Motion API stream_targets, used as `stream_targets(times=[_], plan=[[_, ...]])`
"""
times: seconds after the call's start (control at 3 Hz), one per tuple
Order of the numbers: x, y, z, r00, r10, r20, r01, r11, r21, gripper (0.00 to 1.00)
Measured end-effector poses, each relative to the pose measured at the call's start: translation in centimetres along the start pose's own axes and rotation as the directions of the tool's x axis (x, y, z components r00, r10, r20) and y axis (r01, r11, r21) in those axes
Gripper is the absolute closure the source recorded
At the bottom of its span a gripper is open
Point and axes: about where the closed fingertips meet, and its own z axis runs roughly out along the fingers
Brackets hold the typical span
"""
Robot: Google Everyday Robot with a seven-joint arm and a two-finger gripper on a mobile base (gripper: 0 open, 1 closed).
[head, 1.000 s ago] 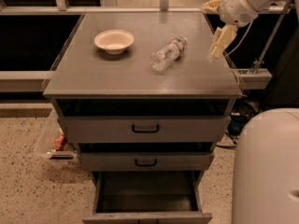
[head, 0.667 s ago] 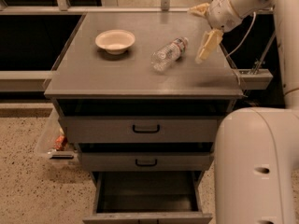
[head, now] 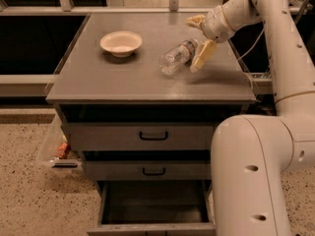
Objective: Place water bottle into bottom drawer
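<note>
Lining up the grasp, apparently: gripper, fingers spread, just beside the water bottle toward the cabinet top's right edge; next, straddle and close.

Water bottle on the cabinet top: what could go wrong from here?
The bottle lies on its side, so the open gripper at its cap end may nudge it rolling instead of grasping. The bottom drawer is open but sits low beside the robot's arm, so a release could miss.
</note>
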Motion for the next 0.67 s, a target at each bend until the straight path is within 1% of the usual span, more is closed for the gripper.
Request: stream_targets(times=[0.33, 0.67], plan=[[0.0, 0.0, 0.0, 1.000, 0.000, 0.000, 0.000, 1.0000, 0.000, 0.00], [0.0, 0.7, 1.7, 1.000, 0.016, -0.006, -0.016, 0.9986, -0.051, 0.00]])
